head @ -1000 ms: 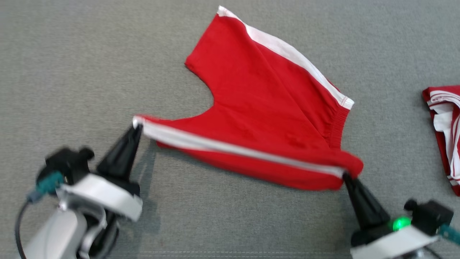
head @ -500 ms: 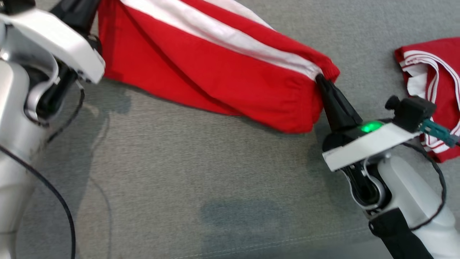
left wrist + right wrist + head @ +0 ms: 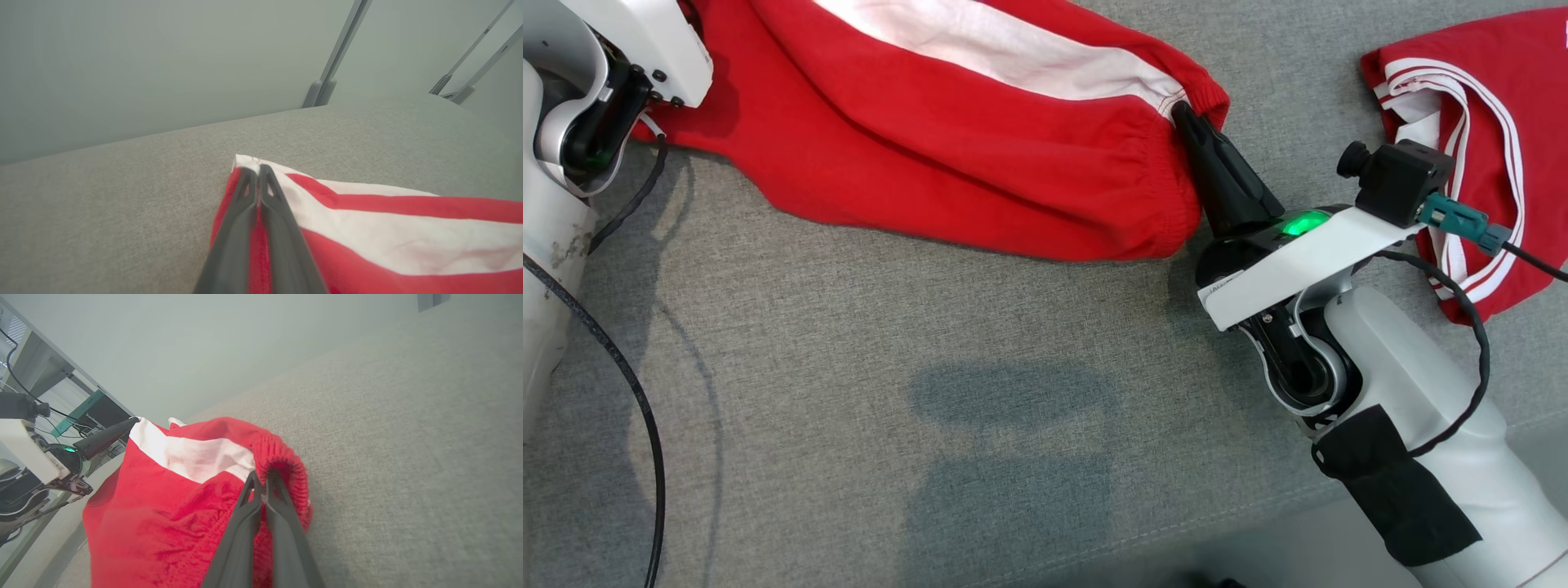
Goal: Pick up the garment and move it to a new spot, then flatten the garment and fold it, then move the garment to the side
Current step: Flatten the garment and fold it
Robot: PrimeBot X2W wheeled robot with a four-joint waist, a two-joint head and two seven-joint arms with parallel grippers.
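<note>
Two garments, two tools

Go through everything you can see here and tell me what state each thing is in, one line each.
Red shorts: held up at two ends, bunched and sagging between them, not flat.
Left gripper: shut on the shorts' white-striped corner.
Right gripper: shut on the shorts' elastic waistband.
Other red garment: lying folded on the grey surface, untouched.
</note>
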